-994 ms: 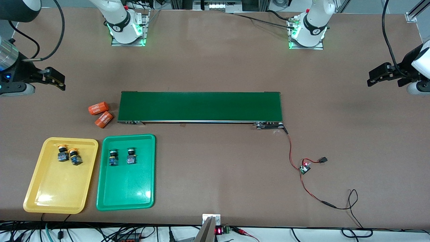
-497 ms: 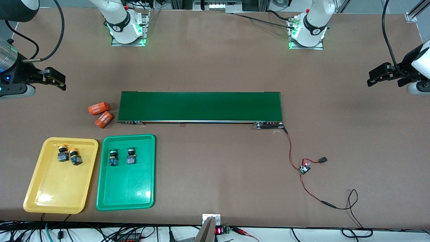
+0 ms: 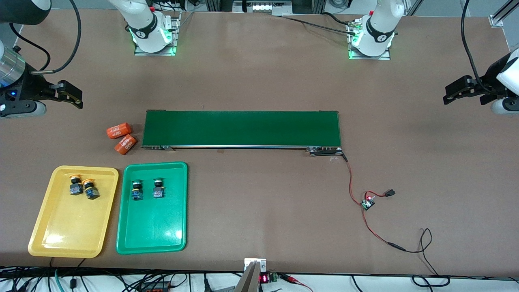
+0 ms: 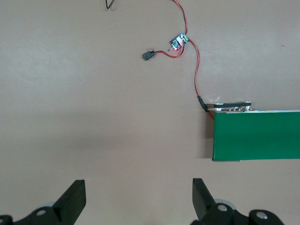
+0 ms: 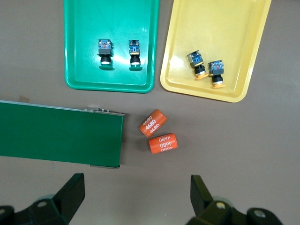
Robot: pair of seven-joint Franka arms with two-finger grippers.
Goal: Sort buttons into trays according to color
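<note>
We see the right gripper [image 3: 73, 98] with fingers apart and holding nothing, up over the bare table at the right arm's end; below it lie two orange cylinders [image 5: 159, 133], and past them the yellow tray [image 3: 44, 227] holds both yellow buttons [image 3: 83, 187], while the green tray [image 3: 178, 211] beside it holds both green buttons [image 3: 146, 189]. The left gripper [image 3: 452, 95] waits, also open and empty, well apart from the trays, over the table near the conveyor belt [image 3: 241, 128]
</note>
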